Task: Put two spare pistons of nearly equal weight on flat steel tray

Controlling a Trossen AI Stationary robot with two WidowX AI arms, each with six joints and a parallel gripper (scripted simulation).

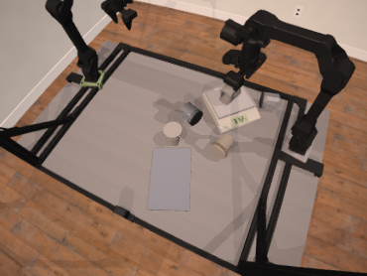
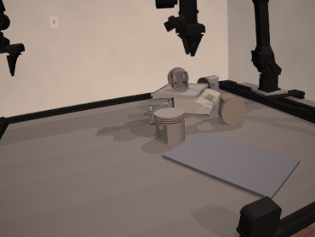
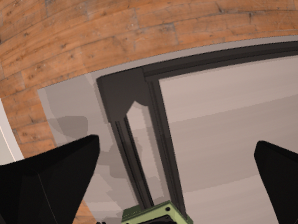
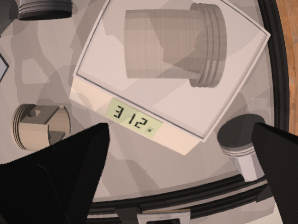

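Note:
The flat steel tray (image 1: 170,179) (image 2: 238,164) lies on the bench with nothing on it. One grey piston (image 1: 227,95) (image 2: 179,79) (image 4: 175,45) lies on its side on the white scale (image 1: 248,106) (image 2: 200,104) (image 4: 100,60), which reads 312. A dark piston (image 1: 192,113) lies left of the scale. A pale piston (image 1: 173,133) (image 2: 169,124) stands upright near the tray. A tan piston (image 1: 221,146) (image 2: 232,109) (image 4: 40,127) lies in front of the scale. A small grey piston (image 1: 270,100) (image 2: 209,82) (image 4: 242,145) lies on its side by the rail. My right gripper (image 1: 230,88) (image 2: 191,49) (image 4: 184,132) is open and empty, above the scale's piston. My left gripper (image 1: 121,15) (image 2: 13,60) (image 3: 181,147) is open, high over the far corner.
A black frame rail (image 1: 280,144) (image 2: 272,100) (image 3: 160,125) runs round the bench. A green clamp (image 1: 92,80) (image 3: 155,215) sits at the left arm's base. A black block (image 2: 260,217) stands on the near rail by the tray.

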